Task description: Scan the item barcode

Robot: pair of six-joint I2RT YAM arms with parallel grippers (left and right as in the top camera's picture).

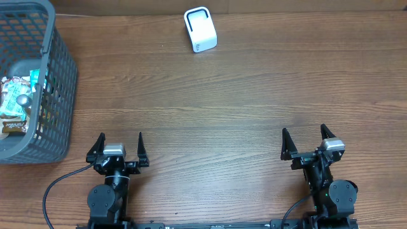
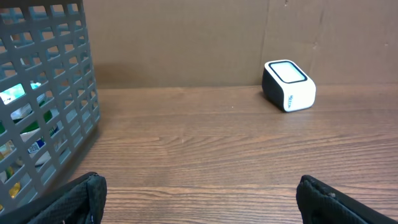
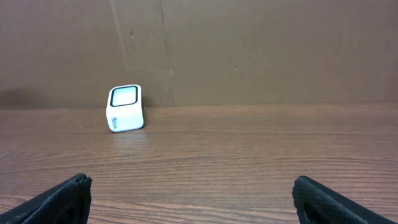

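Plainly, both hands are spread wide and hold nothing. From overhead, the left hand (image 1: 121,136) sits at the lower left of the frame and the right hand (image 1: 304,129) at the lower right. Each has two dark fingers (image 1: 99,145) pointing up the frame over bare wood of the desk (image 1: 222,108).

The white scanner (image 1: 200,29) stands near the top centre, well apart from both hands. A grey mesh basket (image 1: 60,83) fills the upper left corner. Inside it lie packaged items (image 1: 14,105), jumbled together, with any barcodes too small to make out.

In the left wrist view the basket is at the left edge and the scanner at the upper right, its window rimmed in black. In the right wrist view the scanner stands left of centre, before a brown board (image 3: 249,50).
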